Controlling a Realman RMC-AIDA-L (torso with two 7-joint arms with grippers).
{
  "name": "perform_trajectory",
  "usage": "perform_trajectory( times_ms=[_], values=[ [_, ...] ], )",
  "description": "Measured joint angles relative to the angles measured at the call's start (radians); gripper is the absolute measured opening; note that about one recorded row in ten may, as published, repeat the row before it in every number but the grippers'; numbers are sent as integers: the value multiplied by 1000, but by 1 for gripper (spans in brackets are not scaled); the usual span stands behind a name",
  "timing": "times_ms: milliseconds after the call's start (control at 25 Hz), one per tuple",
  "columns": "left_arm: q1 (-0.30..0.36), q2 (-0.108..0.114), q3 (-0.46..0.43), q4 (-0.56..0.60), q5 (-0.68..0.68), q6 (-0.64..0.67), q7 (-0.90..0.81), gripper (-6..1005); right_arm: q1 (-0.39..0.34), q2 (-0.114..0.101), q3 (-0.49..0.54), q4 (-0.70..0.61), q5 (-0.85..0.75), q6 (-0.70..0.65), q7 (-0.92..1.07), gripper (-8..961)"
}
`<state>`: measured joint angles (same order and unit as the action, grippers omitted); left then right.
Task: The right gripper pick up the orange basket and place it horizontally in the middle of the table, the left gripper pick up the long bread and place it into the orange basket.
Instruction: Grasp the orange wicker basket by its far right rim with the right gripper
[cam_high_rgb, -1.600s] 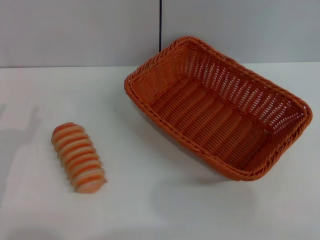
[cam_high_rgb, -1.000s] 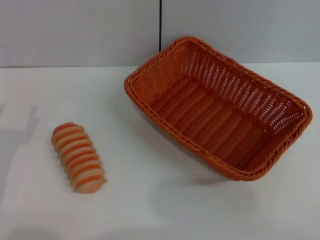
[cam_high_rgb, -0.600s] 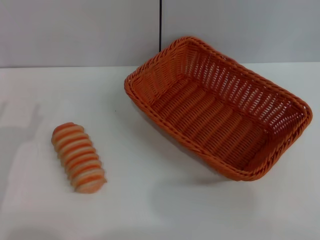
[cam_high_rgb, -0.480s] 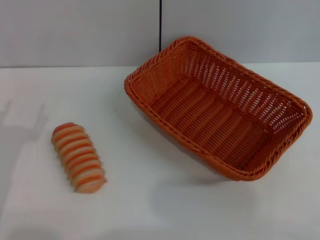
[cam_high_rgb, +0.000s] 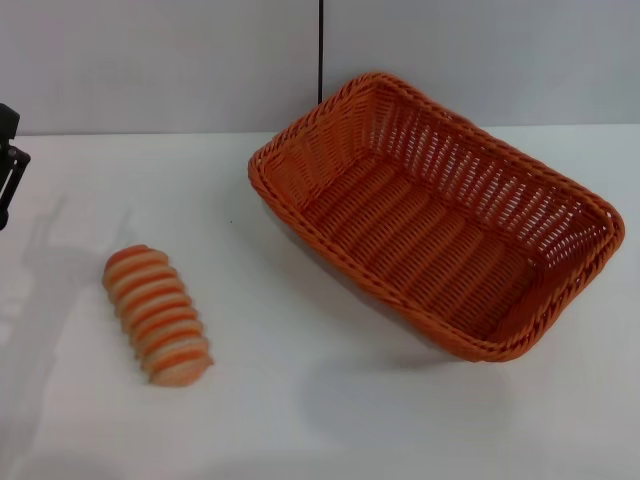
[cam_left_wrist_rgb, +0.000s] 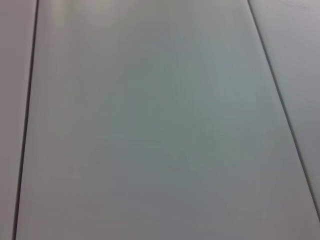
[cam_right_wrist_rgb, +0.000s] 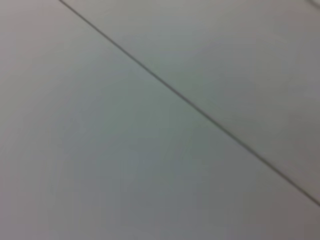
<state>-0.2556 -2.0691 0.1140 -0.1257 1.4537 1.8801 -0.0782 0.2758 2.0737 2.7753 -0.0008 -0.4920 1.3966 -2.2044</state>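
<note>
The orange basket (cam_high_rgb: 440, 215) sits askew, well right of the long bread (cam_high_rgb: 157, 315); we judge it light and stiff, best gripped at its braided rim. We cannot tell the left gripper's (cam_high_rgb: 8, 165) state; the right is unseen.

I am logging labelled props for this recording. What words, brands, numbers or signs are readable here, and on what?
None: no text, label, number or sign shows in any view.
orange basket: plain weave.
long bread: stripes only.
table and wall: bare.
</note>
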Motion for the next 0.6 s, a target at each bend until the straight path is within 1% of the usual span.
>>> perform_trajectory(
  times_ms=[40,80,120,240,280,320,400,440,480,520,600],
  values=[
    [-1,0,-2,-5,-1,0,-3,843,-2,-1,-9,3,-3,3,9,479],
    [-4,0,-4,-8,-4,0,-26,843,-8,-4,-39,24,-16,3,50,479],
    [-4,0,-4,-8,-4,0,-26,843,-8,-4,-39,24,-16,3,50,479],
    [-11,0,-6,-8,-7,0,-107,843,-35,-12,-107,106,-49,-7,214,478],
    [-19,2,-10,-4,-7,-6,-176,843,-61,-28,-160,194,-104,-4,361,478],
    [-19,2,-10,-4,-7,-6,-176,843,-61,-28,-160,194,-104,-4,361,478],
    [-26,4,-11,4,-4,-21,-239,843,-85,-50,-193,281,-176,24,459,478],
    [-30,5,-10,9,-3,-30,-270,843,-96,-62,-201,320,-207,47,486,478],
    [-33,6,-7,15,-2,-39,-294,843,-112,-78,-203,371,-243,103,506,478],
    [-34,6,-6,19,-2,-43,-309,843,-112,-78,-203,371,-243,103,506,478],
    [-35,7,-4,30,-1,-53,-351,843,-127,-92,-203,415,-266,166,507,478]
  ],
)
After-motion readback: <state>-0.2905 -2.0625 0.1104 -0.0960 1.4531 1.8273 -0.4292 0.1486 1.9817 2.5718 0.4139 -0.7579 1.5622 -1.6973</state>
